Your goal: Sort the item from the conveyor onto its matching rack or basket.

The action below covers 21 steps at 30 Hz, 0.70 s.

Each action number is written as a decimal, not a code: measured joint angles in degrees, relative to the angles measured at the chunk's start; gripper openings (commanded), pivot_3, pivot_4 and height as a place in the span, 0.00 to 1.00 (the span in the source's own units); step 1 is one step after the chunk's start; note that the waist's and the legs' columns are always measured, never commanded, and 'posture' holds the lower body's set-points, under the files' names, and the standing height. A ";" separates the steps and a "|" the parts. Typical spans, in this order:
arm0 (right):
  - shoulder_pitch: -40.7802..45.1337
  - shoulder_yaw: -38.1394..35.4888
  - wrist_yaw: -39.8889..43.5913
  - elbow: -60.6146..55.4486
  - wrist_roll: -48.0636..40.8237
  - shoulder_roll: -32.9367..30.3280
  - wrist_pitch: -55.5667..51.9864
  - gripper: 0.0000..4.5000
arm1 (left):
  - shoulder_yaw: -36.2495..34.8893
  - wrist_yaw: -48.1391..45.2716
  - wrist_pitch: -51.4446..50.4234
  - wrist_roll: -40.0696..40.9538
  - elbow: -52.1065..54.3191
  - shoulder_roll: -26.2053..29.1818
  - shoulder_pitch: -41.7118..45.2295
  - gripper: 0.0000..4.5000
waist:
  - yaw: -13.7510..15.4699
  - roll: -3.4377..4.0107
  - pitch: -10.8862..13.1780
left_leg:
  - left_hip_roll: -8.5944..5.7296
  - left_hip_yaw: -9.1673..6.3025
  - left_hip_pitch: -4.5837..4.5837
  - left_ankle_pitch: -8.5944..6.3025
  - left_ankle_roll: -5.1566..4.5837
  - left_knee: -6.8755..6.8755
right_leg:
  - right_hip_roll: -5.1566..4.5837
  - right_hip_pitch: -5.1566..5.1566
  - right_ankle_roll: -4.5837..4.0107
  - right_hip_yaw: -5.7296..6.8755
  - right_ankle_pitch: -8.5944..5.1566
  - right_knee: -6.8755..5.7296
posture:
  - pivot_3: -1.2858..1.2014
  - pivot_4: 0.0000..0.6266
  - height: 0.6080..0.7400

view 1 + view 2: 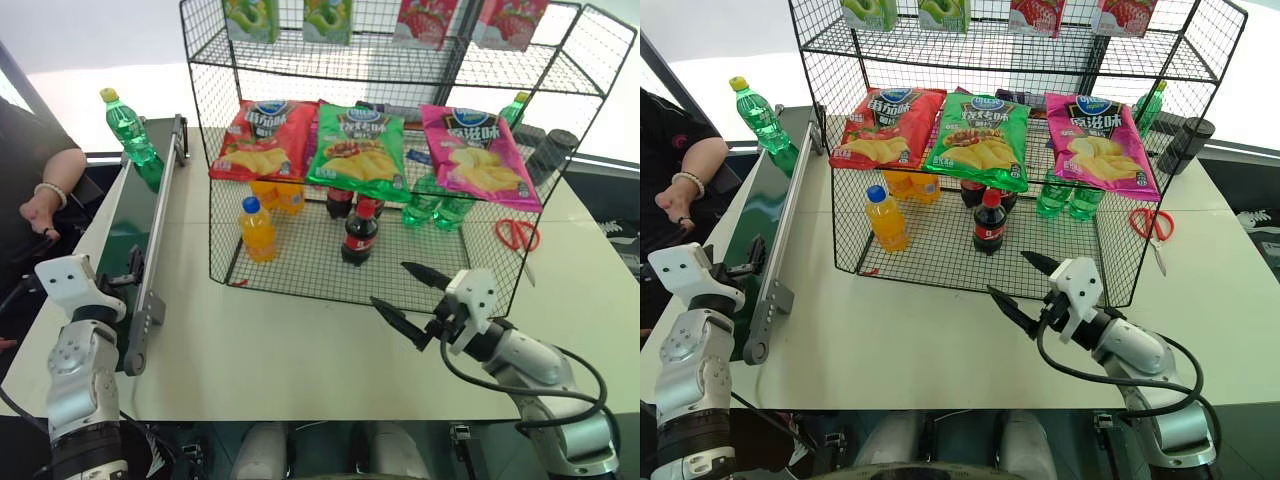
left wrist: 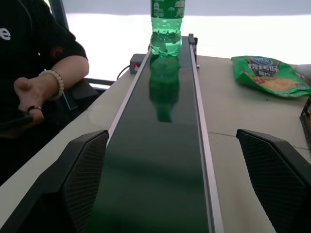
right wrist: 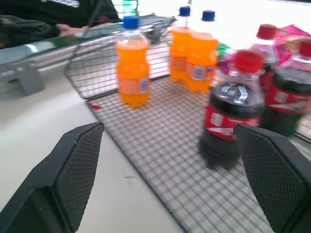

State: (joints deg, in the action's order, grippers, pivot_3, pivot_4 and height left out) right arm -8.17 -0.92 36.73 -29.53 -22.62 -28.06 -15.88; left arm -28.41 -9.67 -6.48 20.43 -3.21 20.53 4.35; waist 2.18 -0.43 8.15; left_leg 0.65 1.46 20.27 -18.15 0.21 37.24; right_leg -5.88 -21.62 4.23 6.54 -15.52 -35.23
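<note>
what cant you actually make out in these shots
- Green bottle on the conveyor: its cap is cut off by the left wrist view's edge.
- Green bottles inside the rack: tops hidden behind the hanging pink chip bag, head views.
- Front cola bottle: label blurred, right wrist view.

Three chip bags hang across the upper middle of the frame: a red bag (image 1: 262,140), a green bag (image 1: 357,150) and a pink bag (image 1: 479,153). Below them stand orange drink bottles (image 1: 257,229) at centre left, dark cola bottles (image 1: 361,233) at centre, and green bottles (image 1: 437,208) to their right. Red-handled scissors (image 1: 517,235) lie at right on the white table (image 1: 300,340). A person's hand (image 1: 38,210) with a bead bracelet shows at the left edge.
</note>
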 measured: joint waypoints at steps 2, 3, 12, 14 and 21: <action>-0.43 1.89 -0.33 -0.60 0.41 0.30 -0.11 0.99 | 0.00 0.27 0.51 -0.03 -0.17 -0.31 0.02 1.00 | 0.01 0.00 0.00 | 0.00 0.00 0.01 0.00 0.00 0.00 | -0.01 0.00 0.00 0.00 0.00 0.01 | 0.52 0.24 0.94; -0.64 2.81 -0.42 -0.95 0.69 0.45 -0.11 0.99 | 0.04 0.46 0.63 -0.05 -0.21 -0.57 0.02 1.00 | 0.01 -0.01 -0.01 | 0.00 0.00 0.01 0.00 0.00 0.00 | -0.01 0.00 0.00 0.00 0.00 0.01 | 0.52 0.24 0.94; -1.10 5.36 -0.06 -2.76 1.70 1.97 1.94 0.99 | 0.40 1.66 1.19 -0.42 -0.74 -1.49 0.02 1.00 | 0.00 -0.11 -0.05 | 0.00 -0.02 0.01 0.00 0.01 0.00 | 0.00 -0.01 0.01 0.02 0.00 0.00 | 0.52 0.24 0.94; -1.21 6.02 0.60 -2.67 1.55 1.92 1.46 0.99 | 0.47 1.79 1.23 -0.48 -0.75 -1.54 0.02 1.00 | -0.02 -0.11 -0.05 | 0.00 -0.02 0.01 0.00 0.01 0.00 | 0.00 -0.01 0.01 0.02 0.00 0.00 | 0.52 0.24 0.94; -1.56 7.65 1.81 -2.46 1.10 2.78 1.36 0.99 | 0.83 1.81 1.78 -1.08 -1.39 -1.55 0.65 1.00 | -0.02 -0.13 -0.06 | 0.00 -0.01 0.01 -0.01 0.01 0.00 | 0.00 -0.01 0.01 0.02 0.00 0.00 | 0.52 0.24 0.94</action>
State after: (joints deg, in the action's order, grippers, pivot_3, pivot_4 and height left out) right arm -9.73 6.72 38.54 -31.99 -21.52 -25.29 -14.51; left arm -27.58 -7.86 -4.69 19.35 -4.60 18.98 5.00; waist 2.16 -0.56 8.10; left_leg 0.64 1.45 20.28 -18.15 0.22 37.25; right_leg -5.88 -21.63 4.24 6.56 -15.51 -35.23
